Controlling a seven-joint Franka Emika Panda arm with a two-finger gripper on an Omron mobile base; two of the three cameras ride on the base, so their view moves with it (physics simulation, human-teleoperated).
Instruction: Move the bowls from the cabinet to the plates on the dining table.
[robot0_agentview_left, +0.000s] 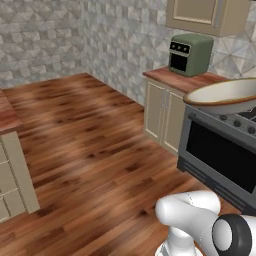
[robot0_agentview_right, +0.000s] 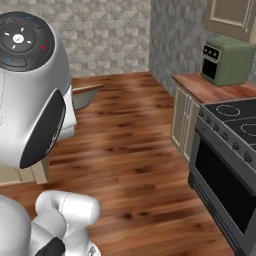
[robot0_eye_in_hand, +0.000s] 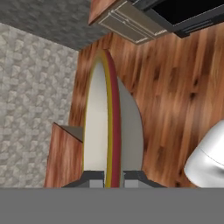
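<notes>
The wide cream bowl (robot0_eye_in_hand: 105, 127) with its tan-brown rim stands edge-on in the hand view, and my gripper (robot0_eye_in_hand: 110, 178) is shut on its rim, one fingertip on each side. In the left base view the same bowl (robot0_agentview_left: 225, 96) hangs in the air at the right, in front of the stove. In the right base view only a slice of the bowl (robot0_agentview_right: 85, 95) peeks out from behind my arm. The dining table (robot0_agentview_left: 6, 117) shows its reddish-brown corner at the far left, with beige drawer fronts below. A tan wall cabinet (robot0_agentview_left: 200, 12) hangs at the top right. The plates are out of view.
A black stove with oven (robot0_agentview_left: 220, 150) stands at the right, beside a short wood counter (robot0_agentview_left: 185, 80) carrying a green toaster oven (robot0_agentview_left: 190, 54). Wood floor (robot0_agentview_left: 95, 150) lies open between the stove and the table. Grey tiled walls close the back.
</notes>
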